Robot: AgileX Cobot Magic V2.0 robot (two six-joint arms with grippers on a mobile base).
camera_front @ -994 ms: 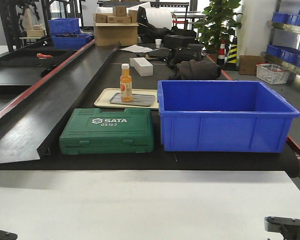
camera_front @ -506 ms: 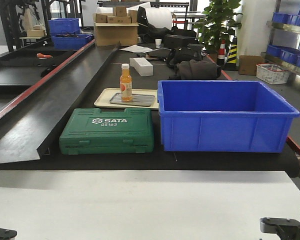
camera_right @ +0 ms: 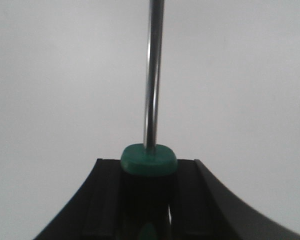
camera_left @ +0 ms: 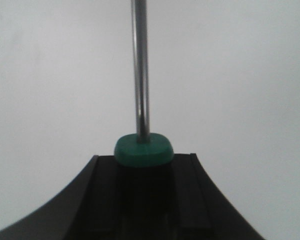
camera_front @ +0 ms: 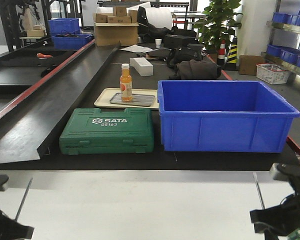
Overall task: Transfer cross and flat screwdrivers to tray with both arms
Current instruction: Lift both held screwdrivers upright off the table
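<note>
Now the left gripper (camera_left: 143,161) has its fingers (camera_left: 102,200) clenched on the green-capped handle of a screwdriver (camera_left: 140,75), shaft sticking out ahead, and the right gripper (camera_right: 148,163) grasps a second screwdriver (camera_right: 153,75) the same way. Both hang low over the white counter (camera_front: 140,205), well apart from the grey tray (camera_front: 142,100) lying behind the green tool case (camera_front: 107,131).

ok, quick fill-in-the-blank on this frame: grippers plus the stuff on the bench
1. The left gripper holds a screwdriver whose handle end is ____.
2. The right gripper holds the other screwdriver by its ____.
3. The green case reads ____.
4. The bin beside it is ____.
Missing: green; handle; SATA; blue.
</note>
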